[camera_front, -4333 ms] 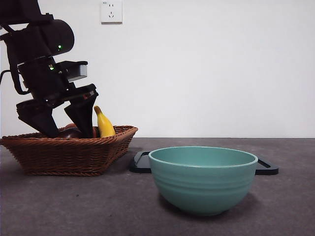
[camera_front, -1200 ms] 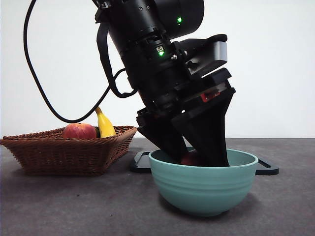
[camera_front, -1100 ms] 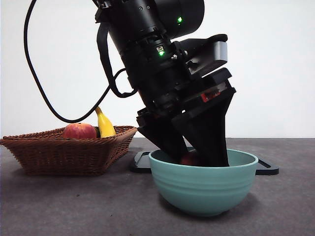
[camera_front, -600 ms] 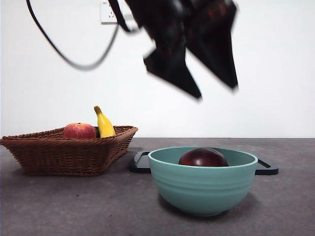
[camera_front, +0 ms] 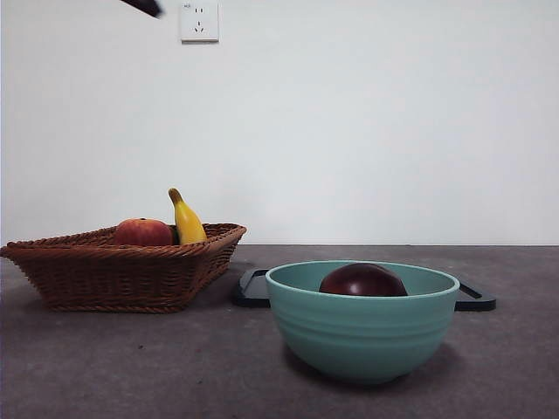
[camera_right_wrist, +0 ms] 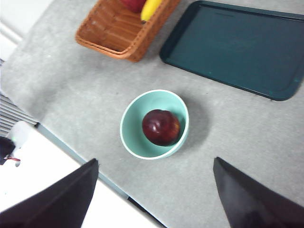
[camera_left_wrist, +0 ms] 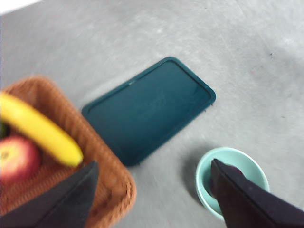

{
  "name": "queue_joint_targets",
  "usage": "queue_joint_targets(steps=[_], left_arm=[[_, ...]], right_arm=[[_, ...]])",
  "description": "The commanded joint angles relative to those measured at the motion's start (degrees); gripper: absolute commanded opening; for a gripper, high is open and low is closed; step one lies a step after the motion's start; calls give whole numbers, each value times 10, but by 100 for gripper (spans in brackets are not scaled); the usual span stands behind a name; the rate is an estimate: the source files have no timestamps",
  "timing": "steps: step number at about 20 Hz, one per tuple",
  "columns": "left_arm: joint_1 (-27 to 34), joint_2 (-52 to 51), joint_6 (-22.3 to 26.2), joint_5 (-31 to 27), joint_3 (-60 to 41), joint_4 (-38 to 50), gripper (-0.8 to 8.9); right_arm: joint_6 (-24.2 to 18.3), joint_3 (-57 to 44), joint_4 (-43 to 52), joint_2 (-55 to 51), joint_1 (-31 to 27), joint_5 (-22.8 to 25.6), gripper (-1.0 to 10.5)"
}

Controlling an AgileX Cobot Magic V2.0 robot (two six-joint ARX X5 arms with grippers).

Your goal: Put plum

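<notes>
The teal bowl (camera_front: 362,319) stands nearest the front camera and serves as the landmark here. Inside it, slightly toward its right side, rests the plum (camera_front: 362,280) — dark maroon, glossy, its top just above the rim. No gripper touches it.

Behind the bowl lies a dark flat tray (camera_front: 253,290), its edges poking out on either side. Left of the bowl, and a little farther back, sits the wicker basket (camera_front: 122,272) with a red-orange fruit (camera_front: 142,232) and a banana (camera_front: 187,220) propped up inside. Beyond everything is the white wall with an outlet (camera_front: 198,19).

The left gripper (camera_left_wrist: 152,192) hangs high above the basket's edge and the bowl, jaws spread wide and empty. The right gripper (camera_right_wrist: 154,190) is likewise high over the bowl, jaws parted and holding nothing.

Little looks risky from here — the plum seems settled in the bowl, and I judge the placing done. The one hazard would be an arm dipping low again and knocking the bowl or basket.

The front view hides the bowl's inside depth; the right wrist view shows the plum sitting on the bowl's floor, and the tray's full outline. The left wrist view shows the banana lying across the basket.
</notes>
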Motion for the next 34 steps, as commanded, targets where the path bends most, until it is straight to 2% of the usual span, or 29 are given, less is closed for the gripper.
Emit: queue_joint_targets(steps=[1, 6, 10, 11, 19, 23, 29, 34], left_arm=[[27, -32, -1, 54, -7, -15, 383], [53, -128, -1, 115, -142, -22, 383], [52, -178, 2, 237, -235, -38, 377], [52, -182, 2, 246, -242, -46, 376], [52, -183, 8, 246, -243, -67, 374], [52, -183, 8, 246, -243, -67, 374], [52, -183, 8, 246, -243, -66, 374], [52, -183, 8, 246, -243, -60, 374]], right_arm=[[0, 12, 7, 3, 2, 1, 388], [0, 12, 17, 3, 2, 1, 388], [1, 12, 16, 3, 2, 1, 388], [1, 12, 16, 3, 2, 1, 388], [3, 11, -4, 7, 2, 0, 387], [12, -31, 7, 22, 7, -1, 387], [102, -169, 179, 65, 56, 2, 386], [134, -199, 296, 148, 134, 87, 385]])
